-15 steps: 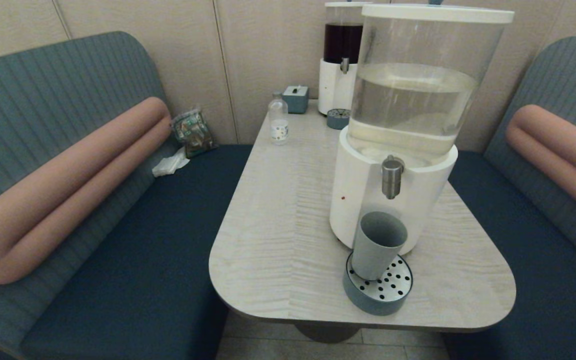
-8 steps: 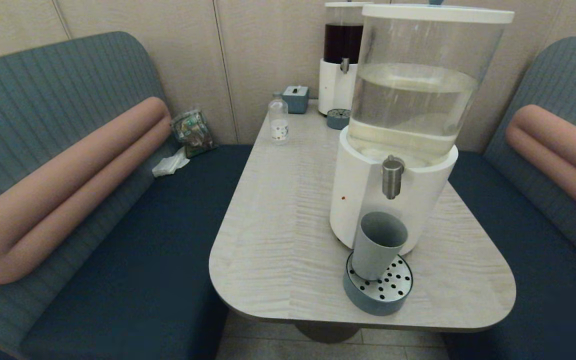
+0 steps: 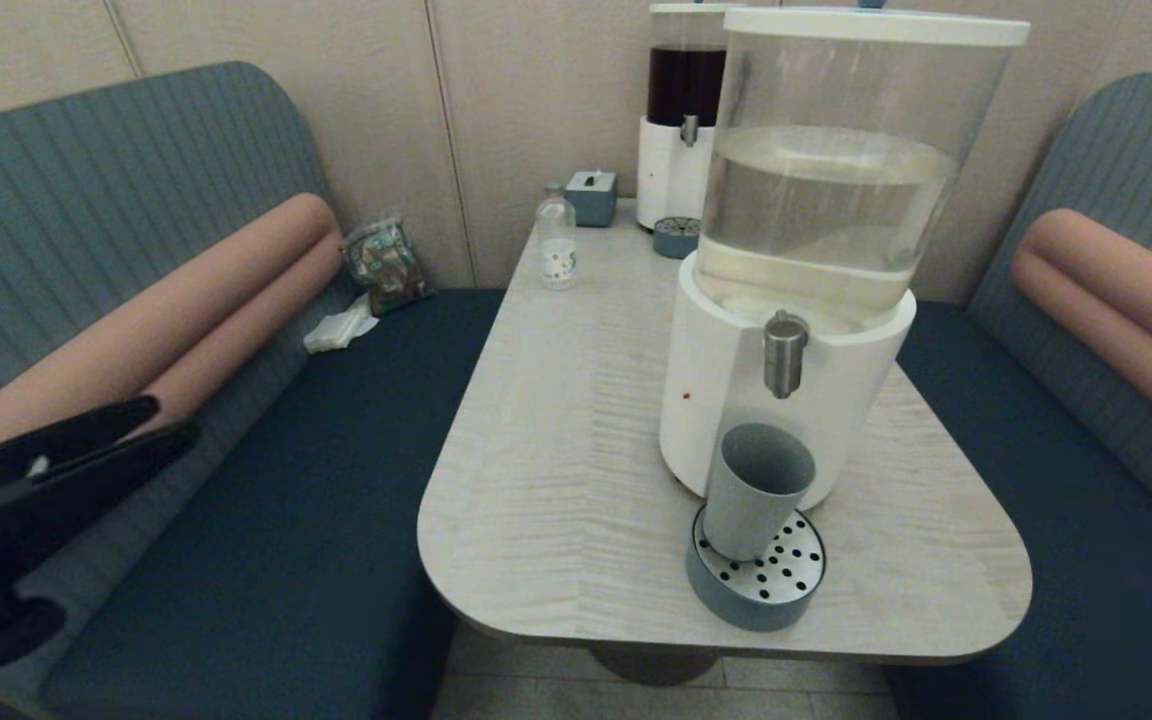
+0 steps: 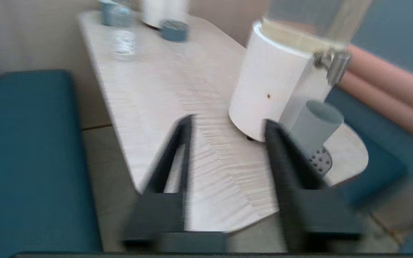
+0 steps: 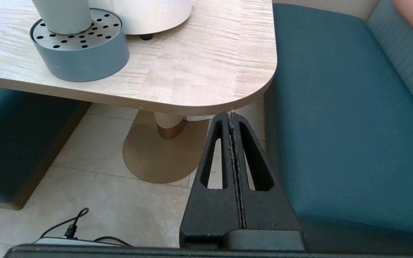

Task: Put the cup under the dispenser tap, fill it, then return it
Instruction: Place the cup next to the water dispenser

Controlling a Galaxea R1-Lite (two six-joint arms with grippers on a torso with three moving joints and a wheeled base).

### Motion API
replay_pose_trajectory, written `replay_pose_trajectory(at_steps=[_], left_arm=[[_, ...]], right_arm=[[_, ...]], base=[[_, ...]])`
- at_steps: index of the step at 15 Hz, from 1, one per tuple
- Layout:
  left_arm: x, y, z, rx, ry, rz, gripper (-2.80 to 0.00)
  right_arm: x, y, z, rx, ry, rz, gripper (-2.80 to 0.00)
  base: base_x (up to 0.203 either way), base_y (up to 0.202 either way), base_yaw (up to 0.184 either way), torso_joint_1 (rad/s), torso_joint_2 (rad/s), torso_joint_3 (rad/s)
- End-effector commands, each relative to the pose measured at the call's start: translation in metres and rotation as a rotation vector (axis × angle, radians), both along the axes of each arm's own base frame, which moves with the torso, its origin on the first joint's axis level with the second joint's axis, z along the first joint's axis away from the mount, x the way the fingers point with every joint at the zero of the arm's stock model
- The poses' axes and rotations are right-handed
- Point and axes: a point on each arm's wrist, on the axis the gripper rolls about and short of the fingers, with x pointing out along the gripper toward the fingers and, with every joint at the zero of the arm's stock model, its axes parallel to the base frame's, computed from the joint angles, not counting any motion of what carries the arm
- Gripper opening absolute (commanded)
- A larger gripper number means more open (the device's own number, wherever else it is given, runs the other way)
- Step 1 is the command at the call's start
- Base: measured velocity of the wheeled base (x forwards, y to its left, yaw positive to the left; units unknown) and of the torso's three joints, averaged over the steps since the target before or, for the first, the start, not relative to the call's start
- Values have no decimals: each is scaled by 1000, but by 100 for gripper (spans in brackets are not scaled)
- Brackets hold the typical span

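Note:
The grey-blue cup (image 3: pixel 756 488) stands upright on the round perforated drip tray (image 3: pixel 798 575), directly below the brushed-metal dispenser tap (image 3: pixel 784 355) of the big white-based dispenser (image 3: pixel 716 400). In the left wrist view the cup (image 4: pixel 316 125) and tap (image 4: pixel 335 64) lie ahead. My left gripper (image 3: pixel 161 422) is at the far left over the bench, well away from the cup; it is open and empty (image 4: pixel 228 122). My right gripper (image 5: pixel 231 115) hangs shut below the table's near right corner, out of the head view.
A small clear bottle (image 3: pixel 557 240), a blue-grey box (image 3: pixel 591 197) and a dark-liquid dispenser (image 3: pixel 681 120) with its own drip tray (image 3: pixel 676 238) stand at the table's far end. Benches (image 3: pixel 266 520) flank the table; a bag and tissue (image 3: pixel 386 265) lie on the left one.
My left gripper has come into the head view at the lower left, over the bench. The cup and dispenser have not moved.

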Motion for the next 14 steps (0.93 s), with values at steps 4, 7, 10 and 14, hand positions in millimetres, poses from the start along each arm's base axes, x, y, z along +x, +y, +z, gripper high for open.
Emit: replay_pose_trajectory(at_steps=[4, 7, 10, 14], left_arm=[[71, -3, -32, 168, -52, -191, 0], [102, -3, -63, 306, -79, -206, 0], [130, -8, -94, 427, -109, -232, 0], [163, -45, -100, 436, -159, -361, 0]], right_arm=[[0, 0, 0, 0, 0, 1, -280], [0, 0, 0, 0, 0, 1, -280], [0, 0, 0, 0, 0, 1, -280], [0, 0, 0, 0, 0, 1, -280]], base=[[0, 0, 0, 0, 0, 0], [0, 0, 0, 0, 0, 0], [0, 0, 0, 0, 0, 0], [0, 0, 0, 0, 0, 0]])
